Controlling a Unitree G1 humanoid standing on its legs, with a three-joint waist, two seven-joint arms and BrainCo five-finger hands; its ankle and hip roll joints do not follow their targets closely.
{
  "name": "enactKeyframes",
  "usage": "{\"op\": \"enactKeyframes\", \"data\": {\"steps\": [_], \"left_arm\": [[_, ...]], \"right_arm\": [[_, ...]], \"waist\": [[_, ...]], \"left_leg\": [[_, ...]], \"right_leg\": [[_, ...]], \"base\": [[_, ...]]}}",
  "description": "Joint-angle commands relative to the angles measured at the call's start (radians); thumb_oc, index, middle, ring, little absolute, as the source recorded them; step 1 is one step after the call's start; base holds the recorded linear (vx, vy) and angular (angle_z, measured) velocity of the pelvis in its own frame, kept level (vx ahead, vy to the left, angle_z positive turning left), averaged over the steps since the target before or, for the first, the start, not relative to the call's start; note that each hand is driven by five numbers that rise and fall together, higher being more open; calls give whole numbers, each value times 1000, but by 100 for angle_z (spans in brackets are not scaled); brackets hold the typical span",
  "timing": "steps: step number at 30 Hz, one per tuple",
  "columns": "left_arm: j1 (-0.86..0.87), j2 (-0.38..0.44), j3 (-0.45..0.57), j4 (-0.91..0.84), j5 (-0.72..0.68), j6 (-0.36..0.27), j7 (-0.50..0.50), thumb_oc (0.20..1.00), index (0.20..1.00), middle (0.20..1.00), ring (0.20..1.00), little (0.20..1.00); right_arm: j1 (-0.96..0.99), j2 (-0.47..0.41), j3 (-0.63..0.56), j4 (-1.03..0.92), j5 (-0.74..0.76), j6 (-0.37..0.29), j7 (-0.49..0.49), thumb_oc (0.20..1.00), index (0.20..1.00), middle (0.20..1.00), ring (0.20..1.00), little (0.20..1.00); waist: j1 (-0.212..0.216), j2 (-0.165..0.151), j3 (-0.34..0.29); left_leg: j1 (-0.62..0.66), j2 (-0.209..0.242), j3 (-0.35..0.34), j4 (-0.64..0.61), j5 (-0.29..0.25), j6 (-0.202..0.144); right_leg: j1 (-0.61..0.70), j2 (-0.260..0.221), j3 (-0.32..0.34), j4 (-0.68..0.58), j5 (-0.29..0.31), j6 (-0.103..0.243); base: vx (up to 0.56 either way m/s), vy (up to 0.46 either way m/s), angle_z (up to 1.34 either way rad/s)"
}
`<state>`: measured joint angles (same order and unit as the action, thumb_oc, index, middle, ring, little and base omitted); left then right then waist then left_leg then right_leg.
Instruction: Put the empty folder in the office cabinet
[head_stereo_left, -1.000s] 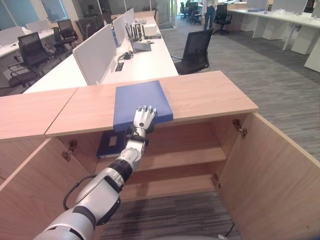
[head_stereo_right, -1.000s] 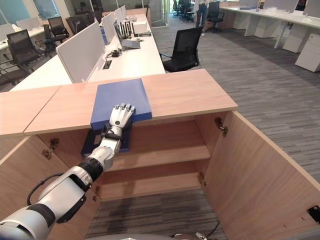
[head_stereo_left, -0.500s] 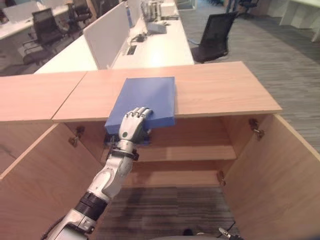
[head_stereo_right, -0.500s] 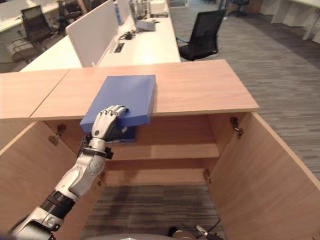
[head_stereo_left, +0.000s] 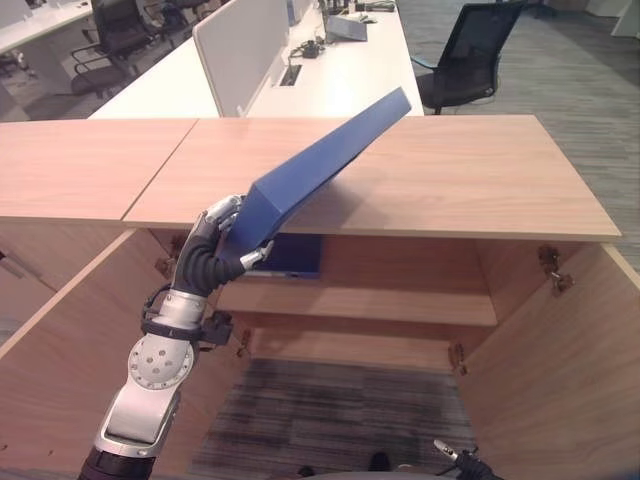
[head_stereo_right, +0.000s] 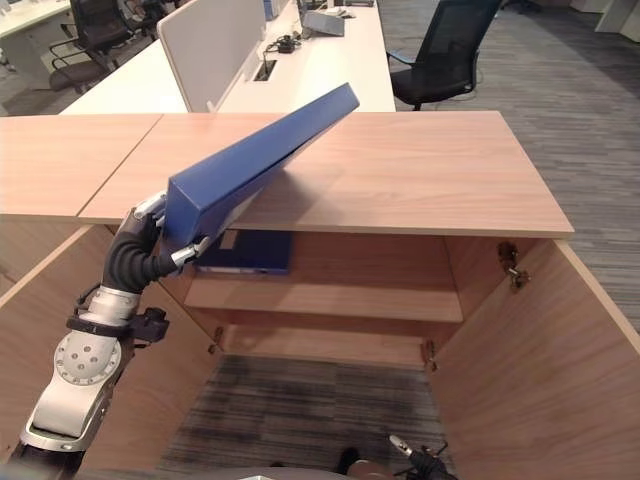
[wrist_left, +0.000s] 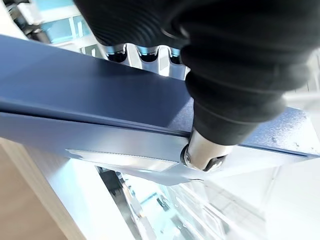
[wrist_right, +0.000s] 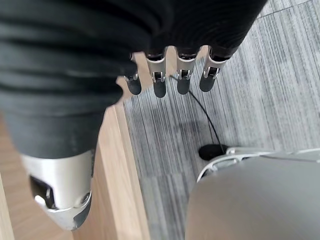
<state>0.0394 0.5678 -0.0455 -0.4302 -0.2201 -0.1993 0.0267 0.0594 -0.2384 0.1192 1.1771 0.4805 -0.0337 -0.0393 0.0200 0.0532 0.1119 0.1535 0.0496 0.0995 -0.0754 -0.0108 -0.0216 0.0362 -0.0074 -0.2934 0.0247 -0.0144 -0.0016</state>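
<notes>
A blue folder (head_stereo_left: 330, 155) is tilted steeply, its near spine end lifted off the wooden cabinet top (head_stereo_left: 460, 180) and its far end high over it. My left hand (head_stereo_left: 207, 248) is shut on that near end from in front of the cabinet. In the left wrist view the thumb (wrist_left: 206, 150) presses one face of the folder (wrist_left: 75, 100) and the fingers (wrist_left: 145, 54) curl over the other. A second blue folder (head_stereo_left: 292, 255) lies on the upper shelf (head_stereo_left: 400, 300) inside the open cabinet. My right hand (wrist_right: 170, 75) hangs over the carpet with straight fingers, holding nothing.
Both cabinet doors stand wide open, the left door (head_stereo_left: 70, 360) and the right door (head_stereo_left: 565, 380). A lower shelf (head_stereo_left: 350, 350) sits under the upper one. Behind the cabinet are a white desk (head_stereo_left: 330, 80) with a partition and a black office chair (head_stereo_left: 465, 55).
The folder lay flat on the cabinet top with my left hand on its near edge; now its gripped end is pulled off the front edge and it tilts steeply. The camera has also shifted.
</notes>
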Motion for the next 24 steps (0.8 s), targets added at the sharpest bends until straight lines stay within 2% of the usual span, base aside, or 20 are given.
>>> {"op": "enactKeyframes", "data": {"steps": [1, 4, 6, 10, 18, 24], "left_arm": [[77, 84, -36, -28, -152, 16, -113, 200, 200, 200, 200, 200], [50, 156, -44, -73, -333, 20, -182, 200, 200, 200, 200, 200], [42, 162, -47, -80, -368, 19, -189, 200, 200, 200, 200, 200], [-16, 171, -88, -93, -523, 27, -208, 200, 200, 200, 200, 200], [-33, 147, -106, -80, -557, 26, -182, 200, 200, 200, 200, 200], [-7, 94, -118, -53, -581, 50, -176, 200, 200, 200, 200, 200]], "right_arm": [[-37, 32, 31, 19, -22, -11, 33, 1000, 1000, 1000, 1000, 1000], [-52, 30, 45, 30, -19, -9, 57, 1000, 1000, 1000, 1000, 1000], [-54, 32, 48, 36, -17, -10, 61, 1000, 1000, 1000, 1000, 1000], [-63, 38, 57, 66, -15, -11, 69, 1000, 1000, 1000, 1000, 1000], [-61, 47, 64, 82, -7, -13, 69, 1000, 1000, 1000, 1000, 1000], [-52, 48, 58, 86, -9, -11, 61, 1000, 1000, 1000, 1000, 1000]], "waist": [[-12, -90, -24], [-9, -87, -28], [-7, -87, -29], [-6, -86, -35], [-4, -87, -36], [-2, -87, -35]], "left_leg": [[-1, -63, 18, -12, -73, 10], [2, -63, 15, -12, -72, 7], [3, -63, 15, -12, -71, 7], [7, -64, 12, -12, -70, 6], [10, -64, 7, -12, -71, 4], [9, -64, 6, -12, -69, 5]], "right_leg": [[117, -42, 31, -112, -7, 110], [121, -42, 30, -112, -8, 109], [121, -42, 29, -112, -9, 109], [127, -41, 28, -112, -12, 108], [131, -40, 28, -112, -15, 107], [133, -40, 27, -112, -18, 106]], "base": [[0, 0, 0], [0, 0, 0], [0, 0, 0], [0, 0, 0], [-5, 1, 3], [0, 0, 0]]}}
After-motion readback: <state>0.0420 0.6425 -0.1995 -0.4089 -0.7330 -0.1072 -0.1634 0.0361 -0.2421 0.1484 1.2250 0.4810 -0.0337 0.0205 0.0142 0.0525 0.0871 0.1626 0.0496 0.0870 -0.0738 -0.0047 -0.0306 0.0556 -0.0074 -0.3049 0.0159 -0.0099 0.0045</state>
